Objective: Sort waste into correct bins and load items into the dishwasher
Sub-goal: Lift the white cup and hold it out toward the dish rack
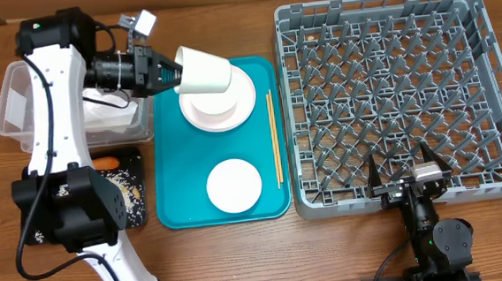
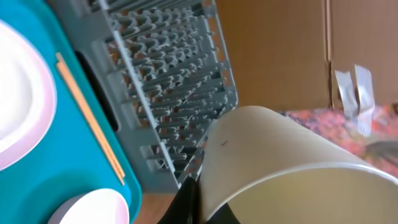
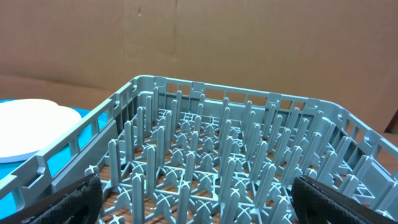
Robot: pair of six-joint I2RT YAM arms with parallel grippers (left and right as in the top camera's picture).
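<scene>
**Left Arm Holds the Cup Over the Tray**

The left gripper (image 1: 174, 72) is squeezed tight on the white cup (image 1: 204, 70). It pinches the cup by its wall near the open rim. The cup is up in the air and tipped on its side. Its bottom points toward the big square grey plastic dish rack (image 1: 403, 94). The cup hangs over the far end of the teal serving tray (image 1: 168, 164), just above the round pale plate (image 1: 246, 96).

A small pale bowl (image 1: 209, 106) seems to sit on that plate. Another small pale bowl (image 1: 234, 184) sits on the near end of the teal tray. The thin wooden chopsticks (image 1: 273, 139) lie in a straight line along the tray's edge, on the side next to the rack.

The right gripper (image 1: 401, 161) is spread wide and holds nothing. It waits at the near edge of the rack, and its wrist camera looks in over the rows of pegs.

On the other side of the teal tray is the clear plastic tub (image 1: 14, 104). Crumpled white paper napkins (image 1: 107, 111) are in it. Next to the tub is the shallow black tray (image 1: 136, 210). The orange carrot (image 1: 104, 161) lies in it, and so do loose rice scraps (image 1: 121, 178).
</scene>
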